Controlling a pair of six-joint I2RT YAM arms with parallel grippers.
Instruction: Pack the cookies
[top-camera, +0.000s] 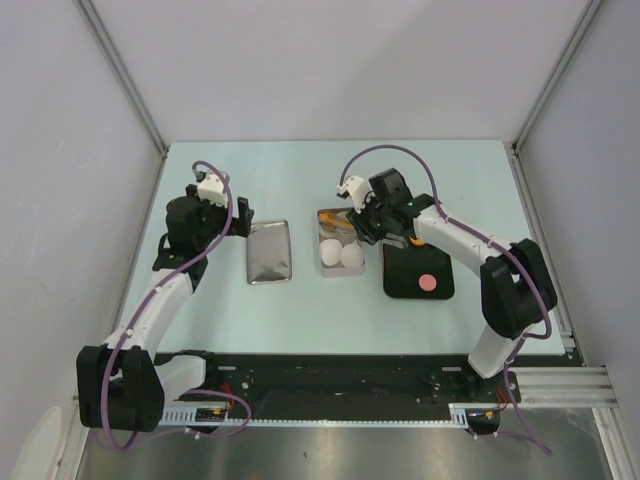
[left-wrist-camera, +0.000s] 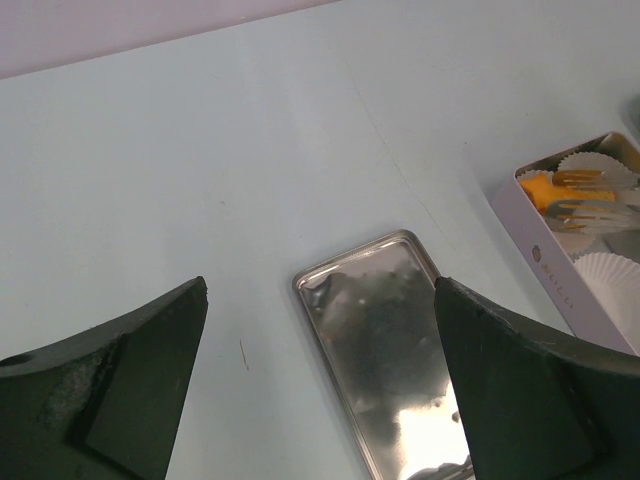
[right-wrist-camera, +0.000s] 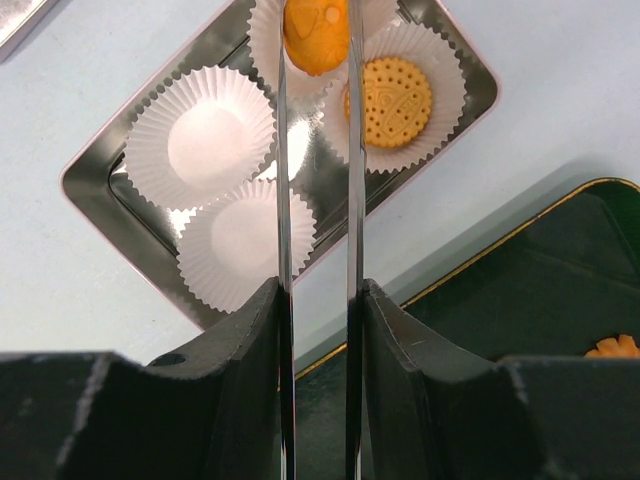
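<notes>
Right gripper (right-wrist-camera: 318, 292) is clamped on tweezers (right-wrist-camera: 282, 180), whose blades pinch an orange cookie (right-wrist-camera: 315, 35) at their tips over a paper cup (right-wrist-camera: 262, 60) in the tin (right-wrist-camera: 80, 190), evidently for release there, a dotted cookie (right-wrist-camera: 390, 100) already seated just right of the blades.

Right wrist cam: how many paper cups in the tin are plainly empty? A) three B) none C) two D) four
C: the left cup and the near cup in the tin are bare; a third holds a round dotted cookie, and the right gripper pinches an orange cookie at the fourth.
</notes>
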